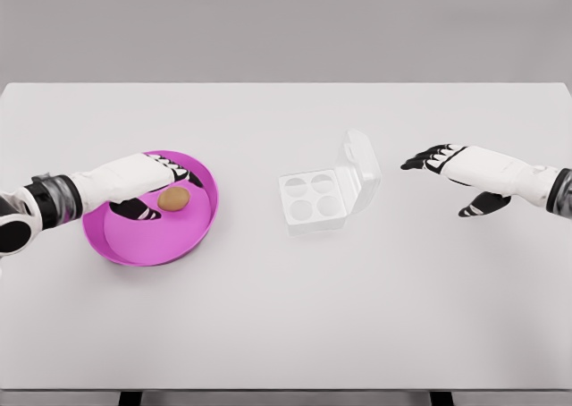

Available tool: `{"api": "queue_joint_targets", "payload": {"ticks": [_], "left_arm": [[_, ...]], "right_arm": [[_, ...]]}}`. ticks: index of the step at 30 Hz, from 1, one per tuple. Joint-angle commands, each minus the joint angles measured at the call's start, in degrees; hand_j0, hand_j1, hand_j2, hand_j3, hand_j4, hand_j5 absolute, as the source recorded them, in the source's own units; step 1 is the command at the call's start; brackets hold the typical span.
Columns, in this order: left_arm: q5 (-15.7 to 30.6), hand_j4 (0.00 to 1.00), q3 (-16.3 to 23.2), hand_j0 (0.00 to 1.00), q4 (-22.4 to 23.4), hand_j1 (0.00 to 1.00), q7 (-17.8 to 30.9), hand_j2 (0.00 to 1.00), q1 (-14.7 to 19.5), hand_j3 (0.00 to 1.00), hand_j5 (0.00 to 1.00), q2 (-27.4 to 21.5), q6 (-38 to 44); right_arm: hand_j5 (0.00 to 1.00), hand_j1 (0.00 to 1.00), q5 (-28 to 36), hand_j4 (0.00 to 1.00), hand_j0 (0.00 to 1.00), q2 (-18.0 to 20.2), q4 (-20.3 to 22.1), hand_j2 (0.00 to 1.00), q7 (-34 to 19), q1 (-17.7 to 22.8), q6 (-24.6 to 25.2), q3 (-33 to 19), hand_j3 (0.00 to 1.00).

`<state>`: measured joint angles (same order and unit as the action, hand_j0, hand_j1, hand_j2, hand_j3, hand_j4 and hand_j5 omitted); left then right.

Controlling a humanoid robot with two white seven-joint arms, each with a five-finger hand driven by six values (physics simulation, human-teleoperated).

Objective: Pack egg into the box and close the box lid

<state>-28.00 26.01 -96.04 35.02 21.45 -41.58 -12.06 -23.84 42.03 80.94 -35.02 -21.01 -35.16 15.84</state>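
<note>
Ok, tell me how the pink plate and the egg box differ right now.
The pink plate is round and magenta; the egg box is square-cornered and translucent white. The plate holds the egg, while the box's four cups are empty, lid standing open. The left hand reaches over the plate; the right hand hovers apart from the box. Both rest on the white table.

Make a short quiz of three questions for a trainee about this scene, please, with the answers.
1. True or false: the egg already sits in the box.
2. How many cups does the box show?
3. Which hand is over the pink plate: A) left hand B) right hand?

Key: 1. False, it lies on the plate. 2. Four, all empty, lid open. 3. A.
</note>
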Motion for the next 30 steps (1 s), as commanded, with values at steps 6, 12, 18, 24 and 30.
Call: {"api": "queue_joint_targets", "payload": {"ticks": [6,12,18,24,30], "left_arm": [[-0.3,0.81,0.0,0.81,0.7,0.81,0.0,0.81,0.0,0.81,0.81,0.5,0.1],[-0.9,0.81,0.1,0.81,1.5,0.81,0.0,0.81,0.1,0.81,0.81,1.2,0.1],[-2.1,0.81,0.2,0.81,1.8,0.81,0.0,0.81,0.3,0.81,0.81,2.1,0.2],[-2.8,0.81,0.5,0.81,1.8,0.81,0.0,0.81,0.4,0.81,0.81,2.3,0.2],[-2.8,0.81,0.9,0.81,2.4,0.81,0.0,0.81,0.4,0.81,0.81,2.3,0.2]], "right_arm": [[1.00,1.00,0.4,1.00,1.00,-0.6,0.1,1.00,0.0,0.0,0.2,0.0,1.00],[1.00,1.00,0.4,1.00,1.00,-0.6,0.0,1.00,0.0,0.1,0.2,0.0,1.00],[1.00,1.00,0.4,1.00,1.00,-0.6,0.0,1.00,0.0,0.1,0.2,0.1,1.00],[1.00,1.00,0.4,1.00,1.00,-0.6,0.0,1.00,0.0,0.0,0.2,0.0,1.00],[1.00,1.00,0.3,1.00,1.00,-0.2,-0.2,1.00,0.0,0.1,0.2,0.0,1.00]]}}
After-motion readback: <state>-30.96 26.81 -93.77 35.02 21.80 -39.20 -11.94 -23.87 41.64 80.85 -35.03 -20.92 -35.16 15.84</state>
